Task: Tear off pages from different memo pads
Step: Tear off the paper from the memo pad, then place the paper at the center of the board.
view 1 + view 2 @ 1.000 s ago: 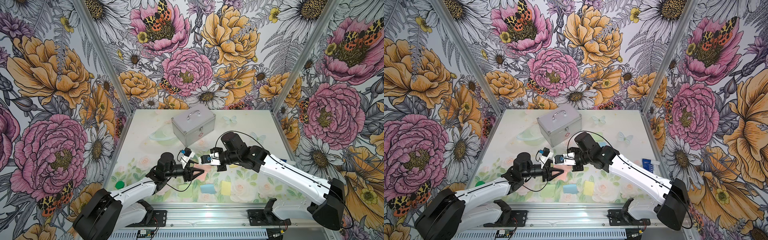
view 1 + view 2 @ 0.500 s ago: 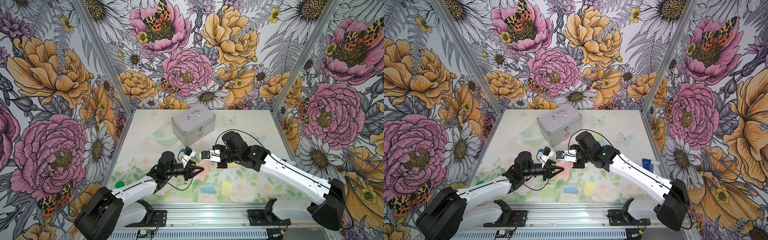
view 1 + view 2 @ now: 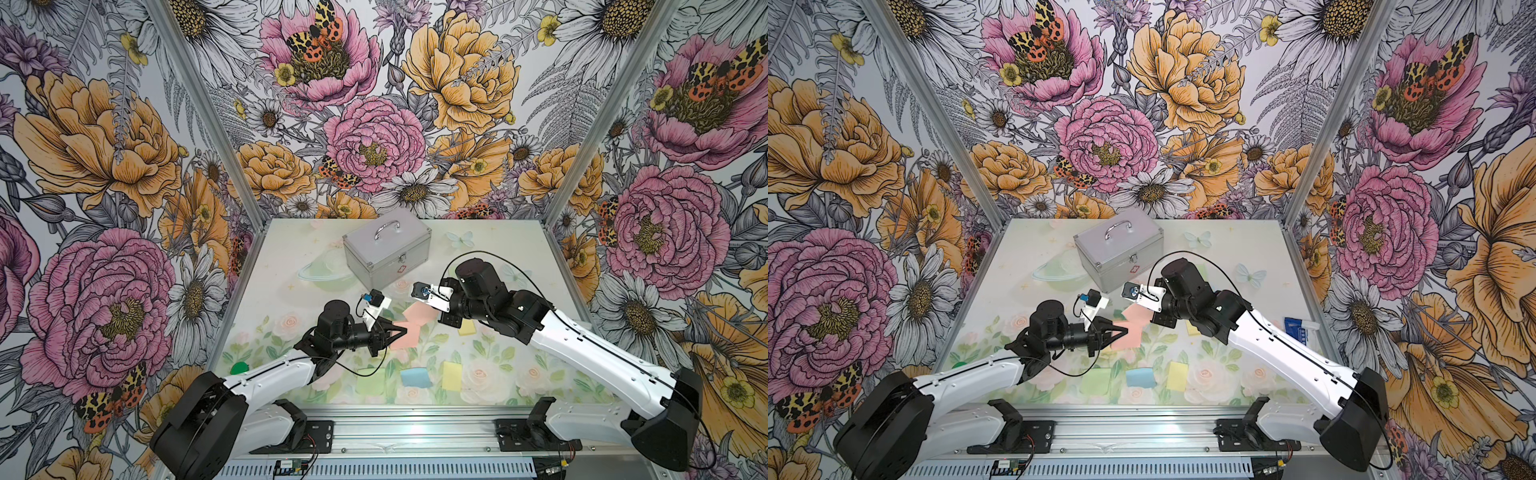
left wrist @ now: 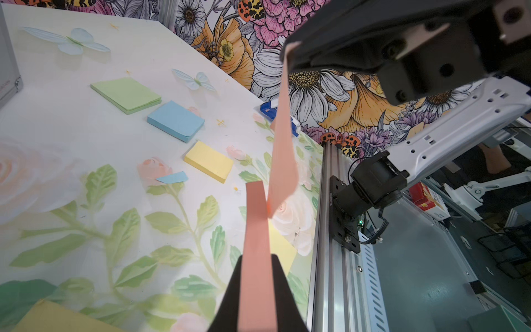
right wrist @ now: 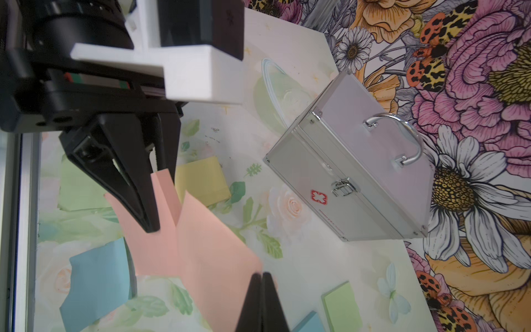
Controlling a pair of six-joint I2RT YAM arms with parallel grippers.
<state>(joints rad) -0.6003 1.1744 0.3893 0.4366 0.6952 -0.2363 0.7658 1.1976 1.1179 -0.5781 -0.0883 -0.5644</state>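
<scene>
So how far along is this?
Done: a loose green paper sheet, blue paper sheet and yellow paper sheet lie near the front. In hand: salmon-pink paper stretches between left pincer and right pincer, both shut, not yet parted. Left: separating it, setting it down.

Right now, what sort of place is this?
Likely a robot test booth: a left arm and right arm mounted on a metal rail, flower-printed walls boxing in a small table, memo pads laid out on it.

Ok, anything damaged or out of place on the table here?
Yes. A small blue scrap lies loose near the yellow pad, and the loose blue page has an uneven, notched edge, so it seems to have torn badly.
</scene>
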